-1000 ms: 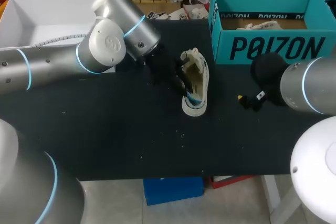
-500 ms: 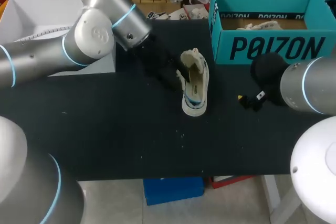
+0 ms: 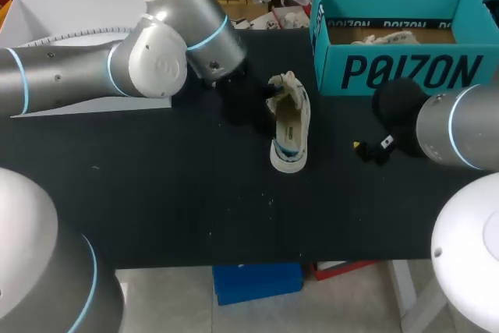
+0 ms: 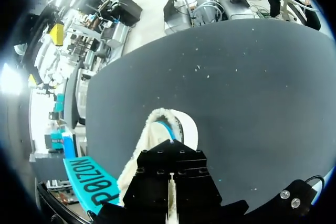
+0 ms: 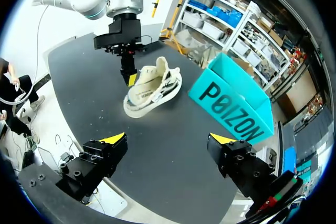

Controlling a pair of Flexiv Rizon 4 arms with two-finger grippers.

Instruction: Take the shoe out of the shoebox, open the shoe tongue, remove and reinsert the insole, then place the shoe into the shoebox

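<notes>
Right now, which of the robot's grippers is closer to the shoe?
Left. The left gripper is right at the shoe, by its opening. The right gripper sits open, well clear of the shoe on its other side.

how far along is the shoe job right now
Done: the shoe is out of the shoebox, lying on the table. In hand: the left claw is at the shoe's opening; the right claw hangs open, apart. Left: the insole work, as far as shows, and putting the shoe back.

Cream shoe, teal shoebox, blk table
</notes>
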